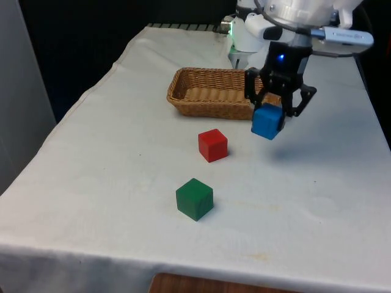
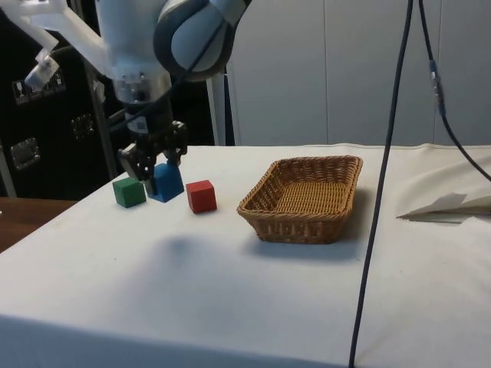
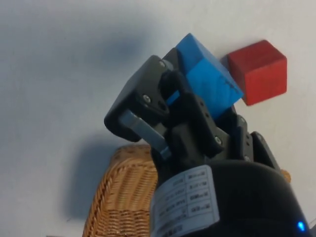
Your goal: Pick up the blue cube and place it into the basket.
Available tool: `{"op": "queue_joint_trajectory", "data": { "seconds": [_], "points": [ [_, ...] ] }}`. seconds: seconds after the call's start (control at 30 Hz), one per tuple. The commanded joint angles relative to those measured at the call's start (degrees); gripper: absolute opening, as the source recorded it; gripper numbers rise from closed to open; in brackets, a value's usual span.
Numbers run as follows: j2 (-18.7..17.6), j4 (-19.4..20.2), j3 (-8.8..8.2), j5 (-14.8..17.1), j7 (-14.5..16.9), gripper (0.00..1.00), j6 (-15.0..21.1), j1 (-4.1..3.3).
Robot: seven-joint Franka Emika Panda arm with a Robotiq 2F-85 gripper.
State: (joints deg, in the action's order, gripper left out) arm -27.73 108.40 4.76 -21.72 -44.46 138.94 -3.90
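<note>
**Blue cube held in my tool, above the surface beside the basket**

My tool (image 1: 276, 110) was closed on the blue cube (image 1: 267, 121), its two black fingers (image 3: 148, 98) pressed against opposite sides of the block. The cube sat tilted in the grip, one corner pointing down, and it hung clear of the white-clothed surface (image 1: 110, 183), casting a soft shadow on the cloth below it. In the front view the cube hung just in front of the basket's near corner on the front view's right, outside the rim and not over the basket's inside.

I counted three cubes in all: one blue, one red, one green. The red cube (image 1: 212, 145) rested on the surface a little in front of the basket, to the front view's left of the blue cube. The green cube (image 1: 195, 199) rested nearer the front camera, apart from the red one. Neither touched the other, and neither touched the basket.

There was one basket (image 1: 183, 91), a shallow woven wicker tray of rectangular shape, lying flat on the surface with nothing inside it. In the side view my tool hung between the green cube (image 2: 129, 192) and the red cube (image 2: 201, 195), with the basket (image 2: 303, 222) well off to one side.
</note>
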Motion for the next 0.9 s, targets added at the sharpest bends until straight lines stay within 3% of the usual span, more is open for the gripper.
{"op": "queue_joint_trajectory", "data": {
  "seconds": [0.0, 0.13, 0.17, 0.2, 0.43, 0.47, 0.5, 0.77, 0.8, 0.83, 0.87],
  "points": [
    [1.32, 1.60, 0.52, 0.80, 1.15, 0.03, 1.09, 0.74],
    [3.72, 4.13, 0.52, 1.26, 2.41, 0.03, 1.38, 1.32],
    [3.09, 3.32, 0.00, 0.34, 1.43, 0.03, 0.52, 0.69],
    [4.13, 4.58, 0.52, 1.32, 2.64, 0.03, 1.43, 1.43],
    [7.51, 7.85, 0.34, 2.29, 4.81, 0.03, 1.49, 1.95],
    [7.56, 7.62, -0.11, 1.49, 4.18, 0.03, 0.57, 1.55],
    [8.54, 8.82, 0.29, 2.58, 5.44, 0.03, 1.49, 2.18],
    [12.03, 12.49, -0.06, 4.18, 8.37, 0.03, 1.89, 2.92],
    [12.38, 12.83, -0.11, 4.41, 8.71, 0.03, 1.95, 2.92],
    [12.03, 12.26, -0.57, 3.55, 7.91, 0.03, 0.80, 2.41],
    [12.78, 13.35, -0.23, 4.64, 9.00, 0.03, 2.06, 2.92]
  ]
}}
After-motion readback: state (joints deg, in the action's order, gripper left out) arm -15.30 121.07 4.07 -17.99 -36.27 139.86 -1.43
